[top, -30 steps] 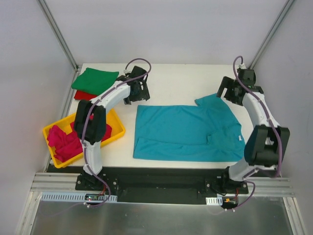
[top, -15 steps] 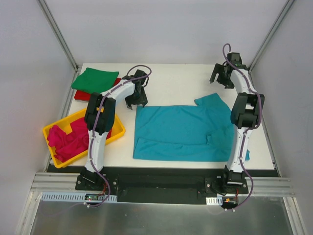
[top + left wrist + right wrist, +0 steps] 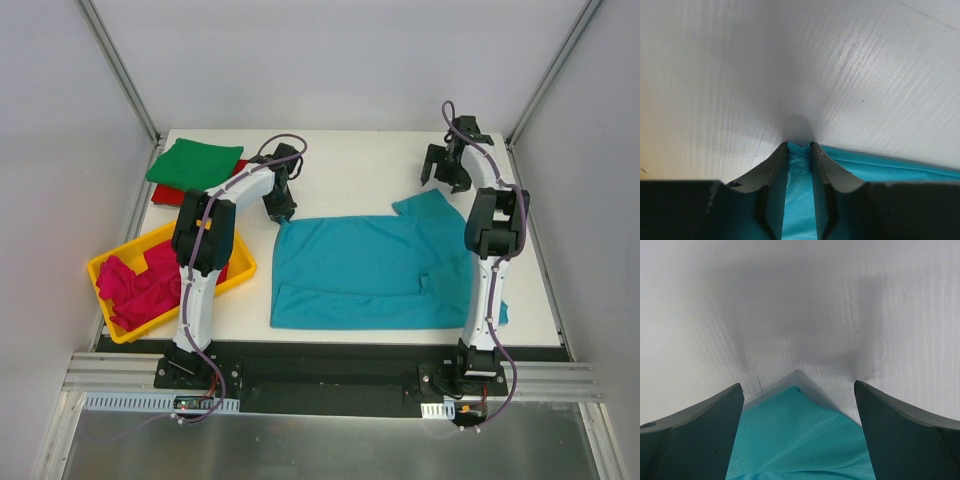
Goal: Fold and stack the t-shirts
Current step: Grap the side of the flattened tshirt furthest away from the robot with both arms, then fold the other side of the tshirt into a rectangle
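The teal t-shirt (image 3: 370,265) lay spread flat in the middle of the worktop (image 3: 350,165), its long axis running left to right and its far edge facing away from the 2 arm bases. The left hand (image 3: 283,212) sat at the far-left corner of that shirt, its fingers (image 3: 772,175) nearly together with the corner cloth pinched between them. The right hand (image 3: 445,172) hovered just beyond the far-right corner with its fingers spread wide and nothing between them; in its wrist view the teal tip pointed up into the gap, so the cloth lay just towards the base from the fingertips. Each arm was nearest its own far corner, so the fold probably depended on the right hand taking the second corner.

1 green t-shirt (image 3: 195,162) lay folded on 1 red t-shirt (image 3: 170,195) at the far-left corner. Pink t-shirts (image 3: 140,285) were heaped in 1 yellow tray (image 3: 238,272); their number could not be told.
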